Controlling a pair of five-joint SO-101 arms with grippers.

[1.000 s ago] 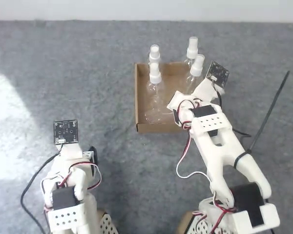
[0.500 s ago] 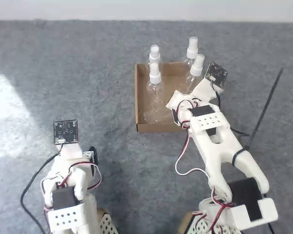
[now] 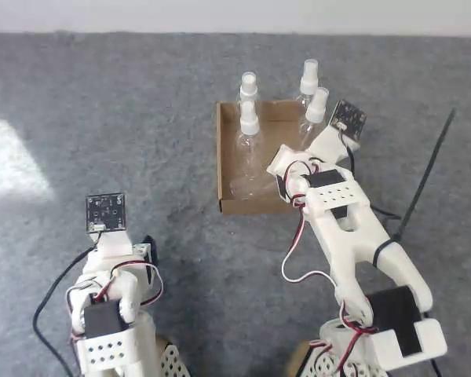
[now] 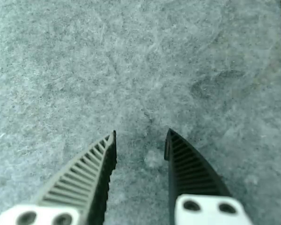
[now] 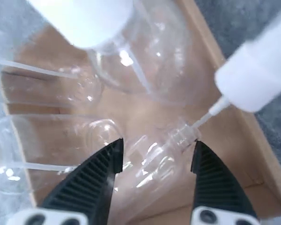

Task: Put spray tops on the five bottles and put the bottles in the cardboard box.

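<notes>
A cardboard box point(image 3: 220, 161) sits at mid-table on grey carpet. Inside it stand several clear bottles with white spray tops point(image 3: 250, 118), and one clear bottle point(image 3: 250, 185) lies on its floor. My right arm point(image 3: 330, 196) hangs over the box's right side. Its gripper point(image 5: 158, 144) is open just above a lying clear bottle point(image 5: 154, 161). A white spray top point(image 5: 255, 77) sends its thin tube into that bottle's neck and sits out from it. My left gripper point(image 4: 141, 136) is open over bare carpet, holding nothing, near the table's front left.
A thin black rod point(image 3: 428, 177) slants up to the right of the right arm. Box walls point(image 5: 210, 44) and upright bottles point(image 5: 140, 61) crowd closely around the right gripper. Open carpet point(image 3: 102, 118) lies left of the box.
The right arm has edged slightly left over the box and the black rod has tilted with it. The left arm has kept still.
</notes>
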